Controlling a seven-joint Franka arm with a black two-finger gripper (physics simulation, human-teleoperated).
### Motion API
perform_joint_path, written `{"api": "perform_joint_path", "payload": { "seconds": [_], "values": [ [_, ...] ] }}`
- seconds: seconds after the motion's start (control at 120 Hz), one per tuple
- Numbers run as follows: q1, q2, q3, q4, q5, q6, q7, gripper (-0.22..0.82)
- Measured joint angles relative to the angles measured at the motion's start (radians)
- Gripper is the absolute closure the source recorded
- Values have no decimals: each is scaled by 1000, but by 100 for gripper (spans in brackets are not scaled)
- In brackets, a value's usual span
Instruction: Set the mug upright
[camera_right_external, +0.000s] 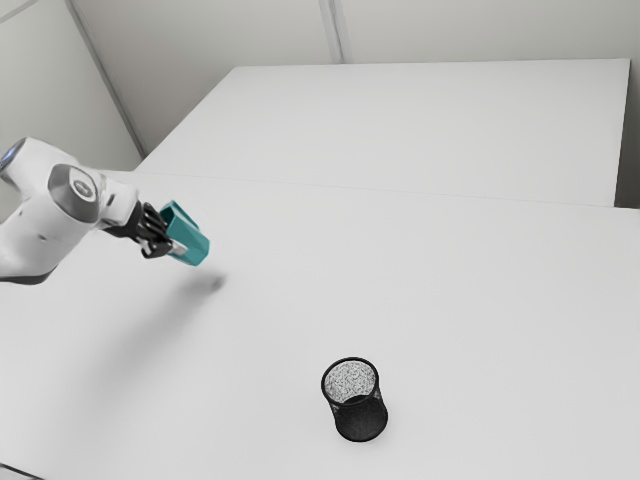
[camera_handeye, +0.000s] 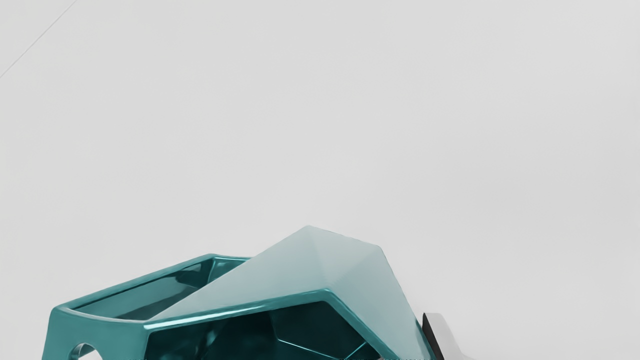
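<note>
"What takes up the most room?"

"The white table (camera_right_external: 450, 270). Over it, from the exterior view's left, reaches the white arm (camera_right_external: 50, 220)."

"And its gripper (camera_right_external: 165, 240)?"

"Grasping the teal mug, up off the table."

"Anything else standing about?"

"A black mesh cup (camera_right_external: 361, 418), upright on the table, well apart from the arm, nearer the exterior camera."

"How does the mug (camera_right_external: 190, 245) sit?"

"Tilted in the air, its mouth toward the hand. In the wrist view, one fingertip (camera_handeye: 445, 337) presses its side."
</note>
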Motion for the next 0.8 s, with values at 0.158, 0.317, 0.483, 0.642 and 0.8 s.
{"api": "perform_joint_path", "payload": {
  "seconds": [0.158,0.317,0.483,0.642,0.8],
  "values": [
    [-81,-37,-35,9,327,-75,-292,79],
    [-68,-64,-82,-18,519,-125,-565,79],
    [-84,-64,-89,-44,632,-144,-809,78],
    [-117,-32,-89,-44,701,-143,-1005,78],
    [-145,-9,-89,-40,721,-137,-1164,78]
  ]
}}
